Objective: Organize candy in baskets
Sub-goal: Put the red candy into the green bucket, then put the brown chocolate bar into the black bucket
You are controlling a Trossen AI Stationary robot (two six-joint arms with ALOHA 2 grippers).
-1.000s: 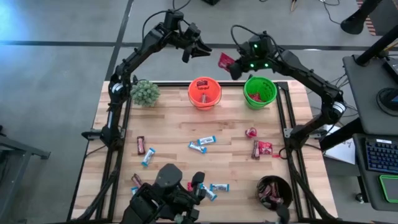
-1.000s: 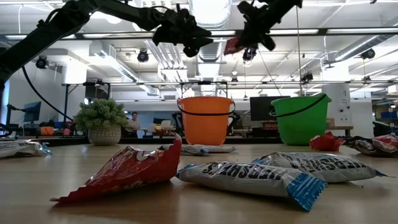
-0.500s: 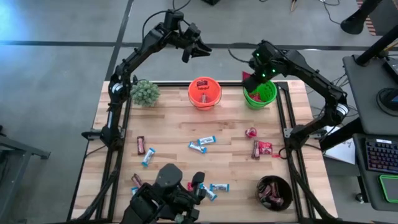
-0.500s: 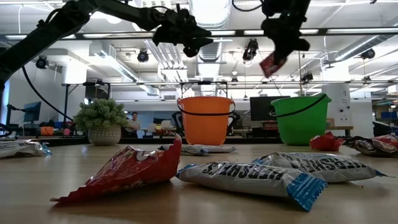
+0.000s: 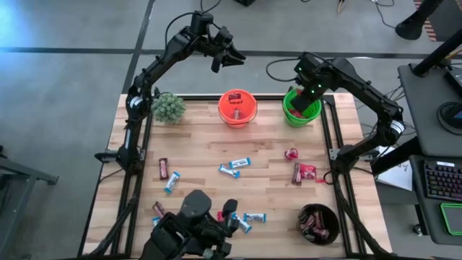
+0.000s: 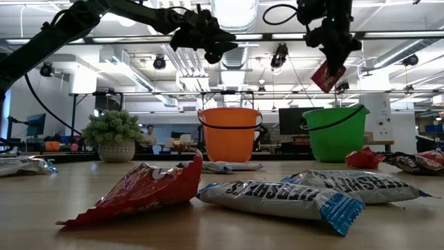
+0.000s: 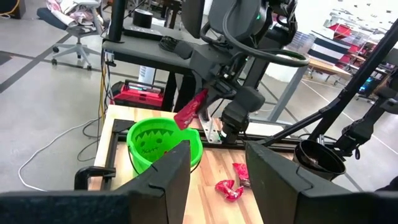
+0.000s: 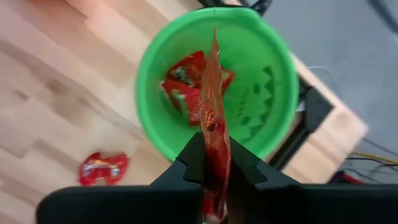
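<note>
Holding red candy [image 8: 212,118] over green pail [image 8: 277,93] w/ right gripper [image 8: 214,163].
Fingers are pinching wrapper; left gripper [image 5: 225,59] is hanging partly open beyond orange pail [image 5: 237,107].

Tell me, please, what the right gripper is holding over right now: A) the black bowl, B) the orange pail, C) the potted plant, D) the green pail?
D: the right gripper pinches a red candy wrapper directly above the green pail, which already holds red candies.
</note>
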